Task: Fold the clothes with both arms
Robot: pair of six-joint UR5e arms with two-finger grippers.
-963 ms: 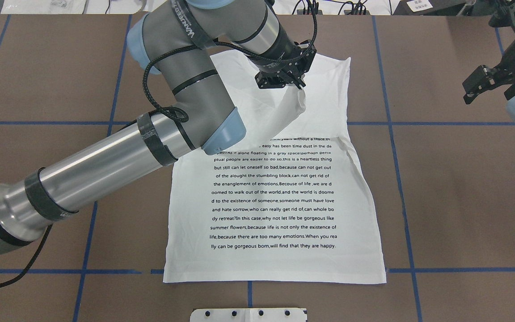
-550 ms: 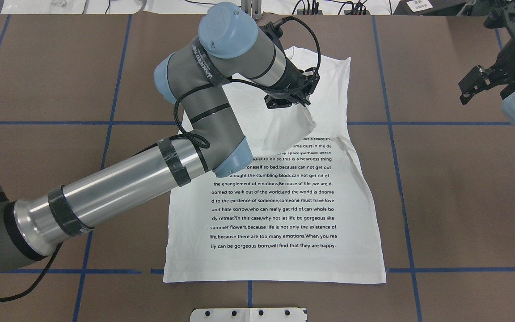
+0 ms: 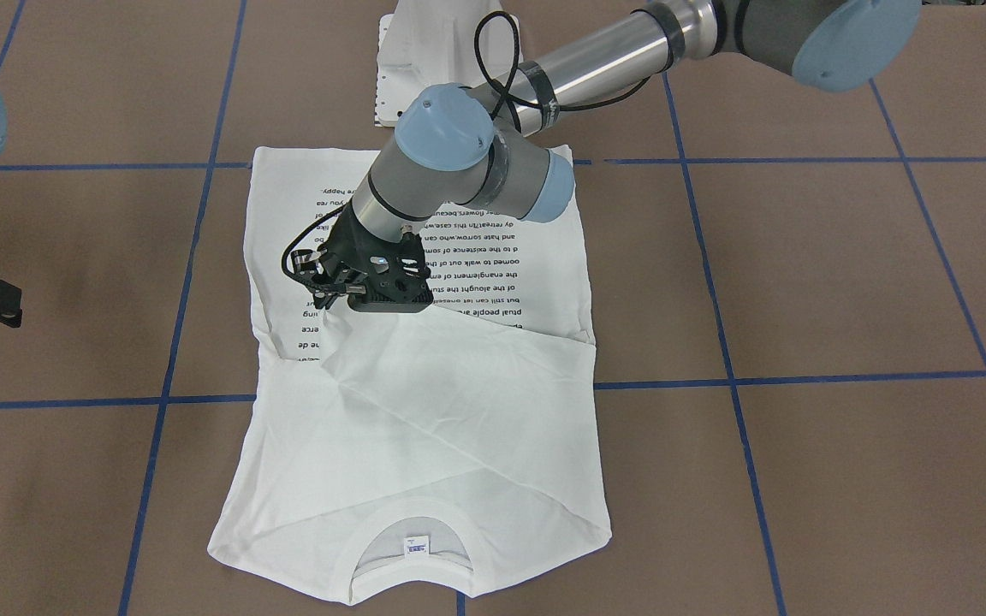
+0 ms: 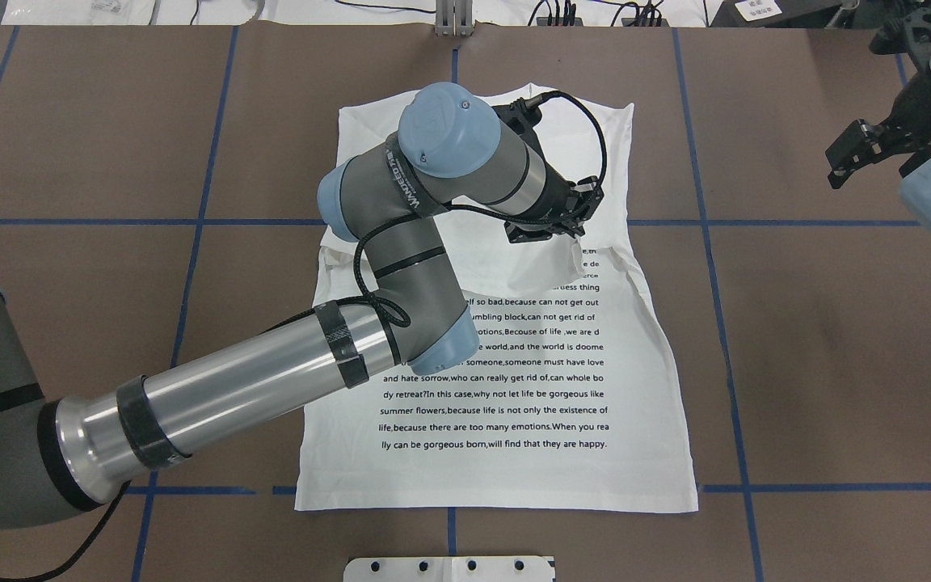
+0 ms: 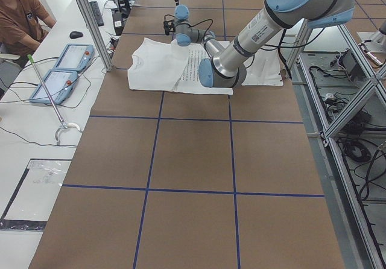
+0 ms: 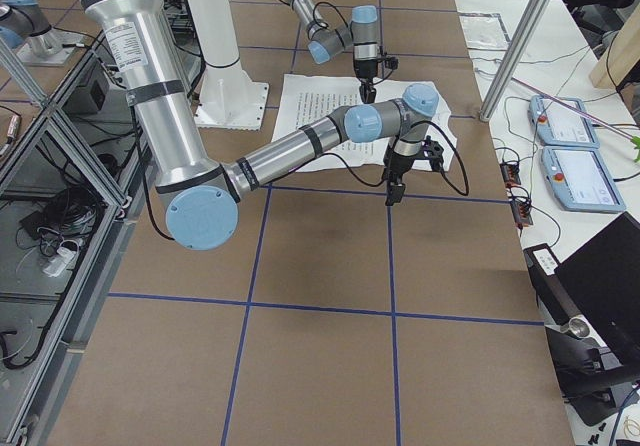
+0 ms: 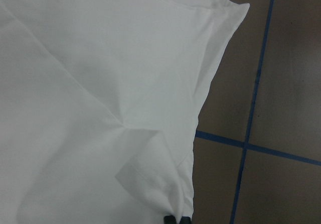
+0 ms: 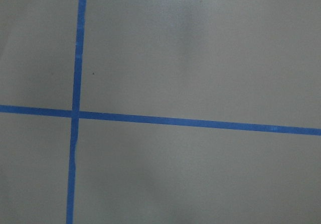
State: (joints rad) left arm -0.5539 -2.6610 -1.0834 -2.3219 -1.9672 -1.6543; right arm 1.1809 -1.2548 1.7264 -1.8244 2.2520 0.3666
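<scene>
White shirt (image 4: 645, 388) lies flat on the brown table (image 4: 821, 364), straight out from the white base plate (image 4: 449, 568). Its hem is the edge nearest the plate; the ribbed collar (image 3: 412, 524) and neck label (image 3: 415, 544) are at the end farthest from it. The text block (image 4: 498, 396) faces up on the half closer to the plate. Beyond it, plain white fabric is folded over the chest and covers the top lines of print. Left gripper (image 4: 569, 234) is past the text block from the plate, a bit to the plate's right, low over the shirt. Its fingers are clamped on a raised edge of that folded fabric; the left wrist view shows the dark fingertips (image 7: 176, 219) pinching cloth. Right gripper (image 4: 869, 166) is well off to the plate's right and farther out, clear of the shirt, over bare table and blue tape lines (image 8: 190, 121). Its fingers are apart and hold nothing.
</scene>
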